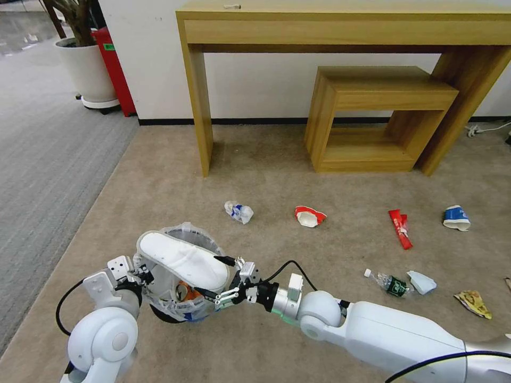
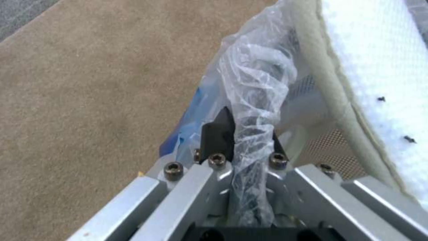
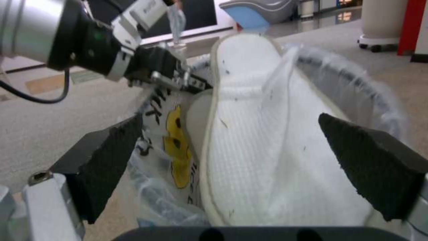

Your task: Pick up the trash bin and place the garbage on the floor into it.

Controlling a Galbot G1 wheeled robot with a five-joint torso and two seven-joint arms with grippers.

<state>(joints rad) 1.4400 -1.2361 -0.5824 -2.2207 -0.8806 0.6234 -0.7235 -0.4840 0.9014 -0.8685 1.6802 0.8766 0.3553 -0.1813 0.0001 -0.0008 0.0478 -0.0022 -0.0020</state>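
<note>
Low over the beige carpet floor [image 1: 159,175], the trash bin [image 1: 159,298] hangs off the ground, pinched at its rim by the left gripper [image 1: 139,274]. Its fingers [image 2: 218,130] are closed on the crinkly bag liner and the rim beneath it, which seems a sensible hold: it keeps the mouth of the bin facing up and toward the other arm. The left arm is folded close to the robot's body, elbow bent, wrist turned inward so the bin sits just in front of it.

A white slipper [image 1: 183,260] lies across the bin's mouth, its toe sticking out past the rim rather than dropped fully inside; a yellow cartoon print with black lettering shows beside it. The right gripper [image 1: 234,279] sits at the bin's near rim, its fingers [image 3: 105,154] spread wide on either side of the slipper and touching nothing, which reads to me as a release position. The right arm reaches across from the robot's right, forearm nearly level, wrist pointing at the bin.

Farther out on the floor, well apart from the bin, lie a crumpled blue-white plastic bag, a red-white cup [image 1: 309,216], a red wrapper [image 1: 400,227], a blue-white cup [image 1: 456,217], a small bottle [image 1: 393,284] and an orange-yellow wrapper [image 1: 474,303]. Much of the task remains, I judge.
</note>
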